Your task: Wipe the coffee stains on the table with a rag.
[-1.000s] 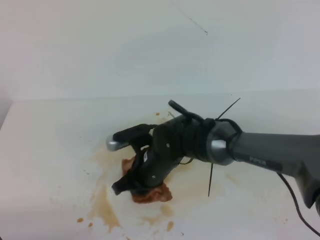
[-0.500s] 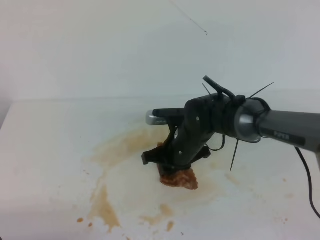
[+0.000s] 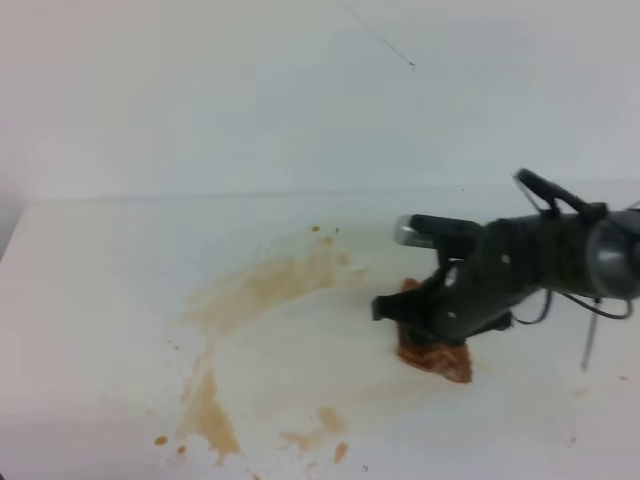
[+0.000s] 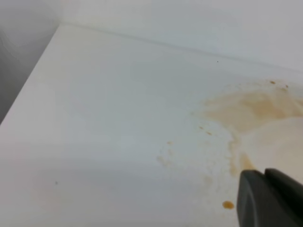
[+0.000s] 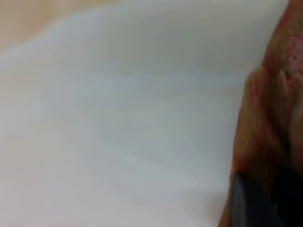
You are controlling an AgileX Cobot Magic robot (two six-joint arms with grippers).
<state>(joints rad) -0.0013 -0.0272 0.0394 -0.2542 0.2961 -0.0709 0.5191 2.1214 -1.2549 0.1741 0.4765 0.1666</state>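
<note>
Brown rag (image 3: 434, 354) pinched in your R gripper (image 3: 420, 335), jaws part-closed on it; remaining coffee stains (image 3: 262, 285) lie left, long axis diagonal.

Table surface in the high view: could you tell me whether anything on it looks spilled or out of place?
Yes. Tan coffee stains are smeared across the white table, with streaks and droplets toward the front. The right gripper presses a wet reddish-brown rag right of the smears, away from the densest patch.

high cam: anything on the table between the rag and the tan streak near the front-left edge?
Only faint tan coffee film on the white table between the reddish-brown wrinkled rag and that tan coffee streak; no objects, per the exterior high view.
</note>
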